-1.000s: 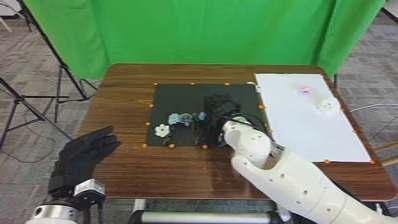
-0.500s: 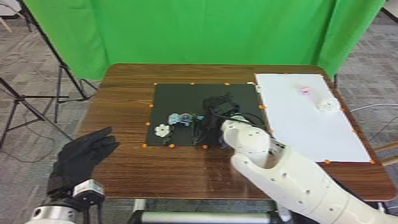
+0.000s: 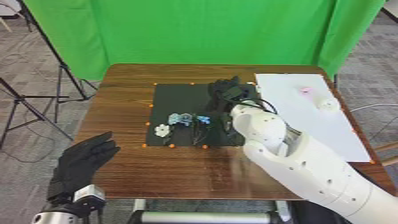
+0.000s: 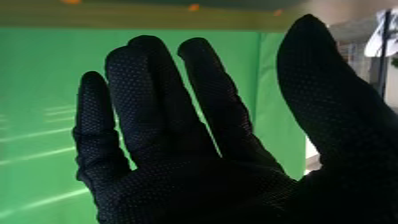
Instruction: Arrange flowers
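Note:
In the head view my right hand (image 3: 227, 94) is over the upper right part of the black mat (image 3: 182, 94), beyond the flowers. My right hand (image 4: 191, 180) stands open in the right wrist view, with straight fingers, thumb spread apart and nothing held. On the mat's lower half lie a white flower (image 3: 163, 130), pale blue flowers (image 3: 180, 119) and a brighter blue flower (image 3: 203, 120), with dark stems running toward the near edge. My left hand (image 3: 82, 159) is open, over the table's left side near its front corner.
A white board (image 3: 298, 135) lies on the right of the brown table (image 3: 169, 172), with a pink flower (image 3: 306, 90) and a white flower (image 3: 328, 104) on it. Orange dots mark the edges of mat and board. A green curtain (image 3: 213, 35) hangs behind.
My right hand has risen higher above the mat, uncovering more of the brighter blue flower. The left hand is nearly unmoved.

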Controlling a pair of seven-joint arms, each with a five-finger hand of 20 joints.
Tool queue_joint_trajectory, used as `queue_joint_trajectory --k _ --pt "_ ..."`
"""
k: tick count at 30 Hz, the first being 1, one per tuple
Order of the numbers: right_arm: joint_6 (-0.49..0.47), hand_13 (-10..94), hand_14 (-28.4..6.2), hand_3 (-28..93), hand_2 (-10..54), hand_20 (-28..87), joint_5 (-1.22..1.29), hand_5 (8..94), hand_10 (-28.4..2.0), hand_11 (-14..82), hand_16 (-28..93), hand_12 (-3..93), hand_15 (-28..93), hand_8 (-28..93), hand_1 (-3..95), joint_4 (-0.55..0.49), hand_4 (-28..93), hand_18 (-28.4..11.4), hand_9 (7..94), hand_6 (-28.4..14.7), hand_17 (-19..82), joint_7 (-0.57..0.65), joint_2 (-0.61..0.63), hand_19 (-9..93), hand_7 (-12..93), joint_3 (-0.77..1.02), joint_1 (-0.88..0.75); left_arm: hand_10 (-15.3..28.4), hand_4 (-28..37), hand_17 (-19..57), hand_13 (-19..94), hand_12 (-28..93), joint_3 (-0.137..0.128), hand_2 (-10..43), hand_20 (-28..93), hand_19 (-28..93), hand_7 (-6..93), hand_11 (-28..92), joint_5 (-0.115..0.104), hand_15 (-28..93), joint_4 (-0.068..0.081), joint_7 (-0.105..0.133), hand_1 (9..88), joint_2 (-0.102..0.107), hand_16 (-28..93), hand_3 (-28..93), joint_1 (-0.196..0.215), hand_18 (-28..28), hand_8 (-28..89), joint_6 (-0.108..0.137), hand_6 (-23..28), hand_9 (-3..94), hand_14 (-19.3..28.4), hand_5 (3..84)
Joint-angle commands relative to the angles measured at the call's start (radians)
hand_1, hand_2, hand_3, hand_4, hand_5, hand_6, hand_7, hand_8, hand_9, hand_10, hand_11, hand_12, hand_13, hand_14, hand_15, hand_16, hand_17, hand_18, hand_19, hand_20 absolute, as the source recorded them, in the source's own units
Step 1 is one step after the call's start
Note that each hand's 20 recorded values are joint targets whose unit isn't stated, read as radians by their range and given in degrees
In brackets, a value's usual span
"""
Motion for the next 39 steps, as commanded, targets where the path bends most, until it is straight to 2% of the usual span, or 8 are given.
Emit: queue_joint_trajectory --k 1,9,16,21,22,30,32,39 --pt "0.018 38 -20.9 87 -6.1 27 0.036 52.0 -22.0 32.7 13 17.9 77 -12 28.8 0.047 -27 -25.8 50.9 -8.3 9 -0.017 0.216 72 17 0.096 0.030 23.8 -15.8 -9.9 32 9 0.020 7.6 12 61 15.3 41 -0.042 65 -0.007 0.060 28.4 0.050 -15 80 0.014 21.7 -9 0.030 16.2 43.2 28.4 51.1" --pt "-0.024 36 -19.5 87 -5.8 31 0.015 48.5 -20.9 28.1 13 17.3 76 -12 28.5 0.126 -28 -23.8 48.1 -7.6 13 0.008 0.334 77 17 0.229 -0.051 23.8 -15.9 -9.8 32 9 0.023 7.6 12 61 15.2 41 -0.029 65 -0.002 0.058 28.4 0.034 -15 80 0.013 21.7 -9 0.020 16.2 43.1 28.4 51.0" --pt "-0.074 36 -19.9 87 -5.3 35 -0.017 46.3 -20.8 24.3 13 17.0 76 -12 27.7 0.182 -28 -23.0 45.5 -7.6 15 0.053 0.354 80 17 0.299 -0.098 23.8 -16.2 -9.8 32 9 0.025 7.4 12 61 15.2 41 0.007 65 0.003 0.017 28.3 0.007 -15 80 -0.015 21.7 -9 -0.005 16.2 43.2 28.4 51.0" --pt "-0.088 35 -19.9 87 -5.5 36 0.003 45.0 -20.7 22.0 13 16.8 76 -12 27.1 0.216 -28 -22.8 44.4 -7.6 15 0.057 0.319 80 17 0.381 -0.143 23.8 -16.3 -9.8 32 9 0.039 7.4 12 61 15.3 41 0.004 65 0.005 0.019 28.2 0.013 -16 80 -0.024 21.7 -9 -0.006 16.1 43.1 28.4 51.0" --pt "-0.096 36 -19.6 87 -5.5 37 -0.005 45.0 -20.6 21.7 13 16.8 76 -12 27.2 0.234 -28 -22.3 44.2 -7.7 16 0.061 0.299 81 17 0.385 -0.136 23.7 -16.3 -9.8 32 9 0.043 7.4 12 61 15.2 41 -0.007 65 0.004 0.033 28.3 0.023 -16 80 -0.020 21.7 -9 -0.001 16.1 43.1 28.4 51.0" --pt "-0.149 37 -19.0 87 -5.4 39 -0.034 44.6 -20.1 20.8 13 16.9 76 -12 27.2 0.276 -28 -21.6 43.6 -7.6 18 0.067 0.254 83 16 0.404 -0.154 23.8 -16.4 -9.9 32 9 0.045 7.5 12 61 15.1 41 0.016 65 0.008 0.004 28.3 -0.005 -16 80 -0.041 21.7 -9 -0.017 16.2 43.1 28.4 51.0" --pt "-0.157 37 -19.0 87 -5.4 39 -0.023 44.4 -20.1 20.5 13 16.8 76 -12 27.1 0.276 -28 -21.6 43.5 -7.6 18 0.078 0.244 83 17 0.428 -0.174 23.8 -16.3 -9.9 32 8 0.046 7.5 12 61 15.1 41 0.008 65 0.009 0.009 28.3 0.004 -16 80 -0.042 21.8 -9 -0.017 16.2 43.1 28.4 51.0" --pt "-0.192 37 -19.1 87 -5.4 40 -0.026 44.6 -20.1 20.1 13 16.7 76 -12 27.2 0.287 -28 -21.8 43.7 -7.7 18 0.114 0.240 83 17 0.446 -0.202 23.8 -16.3 -9.9 32 9 0.005 7.5 12 61 15.2 41 0.031 65 0.003 -0.017 28.2 -0.023 -16 80 -0.027 21.8 -9 -0.030 16.2 43.1 28.4 51.0"
